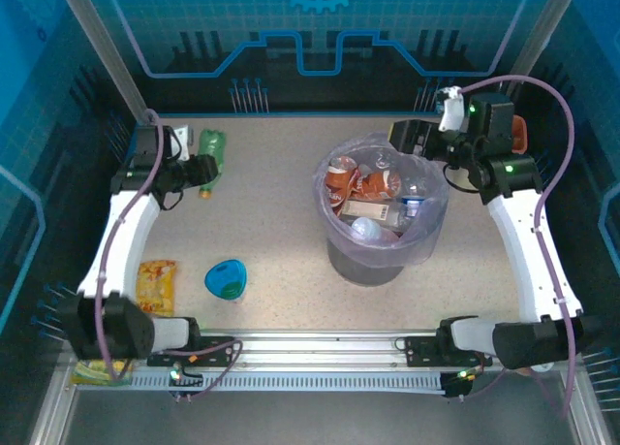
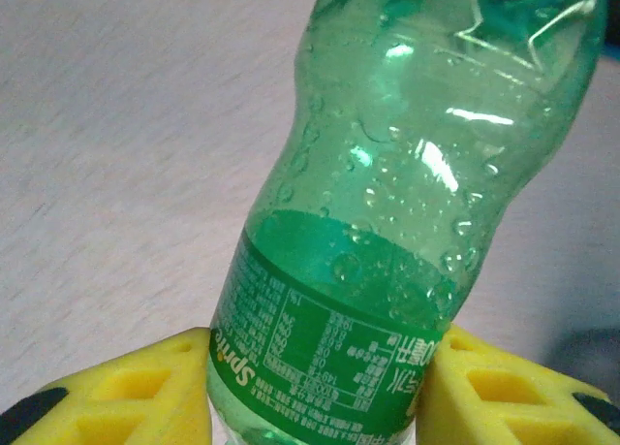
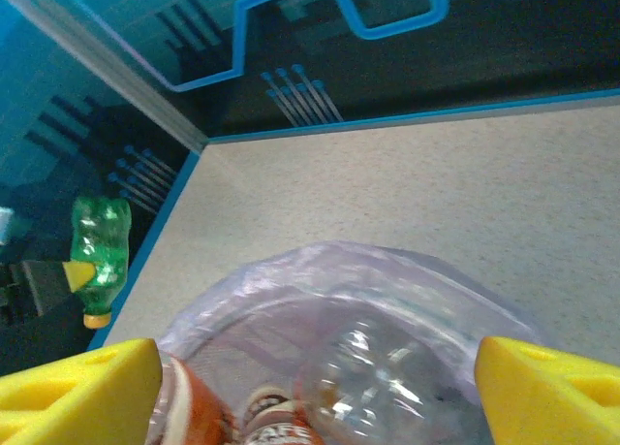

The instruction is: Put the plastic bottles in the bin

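Snack packet (image 1: pixel 157 285): yellow, lying flat on the counter (image 1: pixel 281 203) near the left arm's base.
Blue bowl (image 1: pixel 226 278): just right of the packet and apart from it, open side up; I cannot tell whether anything is in it.
Bin (image 1: pixel 368 261): round and grey, upright at the centre-right of the counter. Its thin lilac see-through liner (image 1: pixel 429 230) is folded out over the rim.
Bin contents: several plastic bottles piled on their sides. Two with red-brown labels (image 1: pixel 341 181) lie at the far left and one with a white label (image 1: pixel 366 210) in the middle. A clear bottle (image 1: pixel 366 230) lies at the near side, and a blue cap (image 1: pixel 411 205) shows toward the right.
Left hand (image 2: pixel 320 377): at the far-left part of the counter, clamped on the green bottle (image 2: pixel 417 174). A yellow finger presses each side of its label, at the lower part of the body.
Green bottle, place: outside the bin and well to its left, near the counter's far-left corner (image 1: pixel 211 149). Droplets cling to the inside of its clear green wall. From the right wrist its orange cap end points down (image 3: pixel 102 246). It hangs above the counter.
Right hand (image 3: pixel 318 358): above the bin's far-right rim (image 1: pixel 402 137), fingers wide apart and gripping nothing. The liner's rim (image 3: pixel 387 270) and a clear bottle lie below the gap.
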Robot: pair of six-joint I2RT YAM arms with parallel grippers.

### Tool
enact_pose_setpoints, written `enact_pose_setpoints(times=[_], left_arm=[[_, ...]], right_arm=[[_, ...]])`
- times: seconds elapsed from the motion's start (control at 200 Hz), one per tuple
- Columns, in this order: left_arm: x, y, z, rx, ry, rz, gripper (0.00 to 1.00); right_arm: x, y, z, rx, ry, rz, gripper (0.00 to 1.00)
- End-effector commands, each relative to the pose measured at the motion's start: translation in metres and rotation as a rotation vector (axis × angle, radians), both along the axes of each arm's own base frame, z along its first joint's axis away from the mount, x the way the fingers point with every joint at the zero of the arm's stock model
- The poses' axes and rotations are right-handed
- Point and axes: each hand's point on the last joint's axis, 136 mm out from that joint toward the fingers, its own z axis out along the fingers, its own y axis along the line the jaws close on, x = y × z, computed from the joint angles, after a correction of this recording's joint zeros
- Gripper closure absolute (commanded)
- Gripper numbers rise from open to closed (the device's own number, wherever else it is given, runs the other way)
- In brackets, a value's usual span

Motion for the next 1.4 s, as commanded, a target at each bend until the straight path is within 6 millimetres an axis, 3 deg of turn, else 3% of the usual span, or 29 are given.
enact_pose_setpoints(times=[0.0, 0.11, 0.295, 0.485, 0.68, 0.966, 1.066, 1.166, 1.291, 1.396], left_arm=[[-0.011, -0.055, 0.064, -0.145, -0.197, -0.167, 0.61], [-0.026, -0.095, 0.089, -0.171, -0.279, -0.294, 0.61], [-0.040, -0.140, 0.101, -0.177, -0.340, -0.433, 0.61], [-0.045, -0.164, 0.100, -0.167, -0.403, -0.517, 0.62], [-0.041, -0.171, 0.093, -0.166, -0.382, -0.536, 0.62], [-0.035, -0.171, 0.085, -0.156, -0.369, -0.526, 0.62], [-0.029, -0.167, 0.077, -0.142, -0.339, -0.485, 0.62], [-0.011, -0.134, 0.038, -0.059, -0.140, -0.257, 0.57], [-0.008, -0.102, -0.027, -0.040, 0.155, -0.039, 0.35], [-0.015, -0.078, -0.058, -0.019, 0.223, 0.109, 0.16]], right_arm=[[-0.010, 0.039, 0.029, 0.026, -0.054, 0.142, 0.13], [-0.008, 0.070, 0.040, 0.012, -0.072, 0.214, 0.06], [-0.007, 0.132, 0.047, 0.036, -0.074, 0.354, 0.00], [-0.003, 0.183, 0.040, 0.080, -0.048, 0.460, 0.00], [-0.001, 0.214, 0.031, 0.115, -0.023, 0.524, 0.02], [0.000, 0.220, 0.029, 0.127, -0.015, 0.539, 0.03], [0.004, 0.213, 0.018, 0.063, 0.022, 0.510, 0.03], [0.011, 0.185, 0.017, -0.043, 0.006, 0.410, 0.04], [0.017, 0.149, 0.020, -0.053, 0.003, 0.320, 0.05], [0.016, 0.131, 0.015, -0.049, 0.011, 0.281, 0.05]])
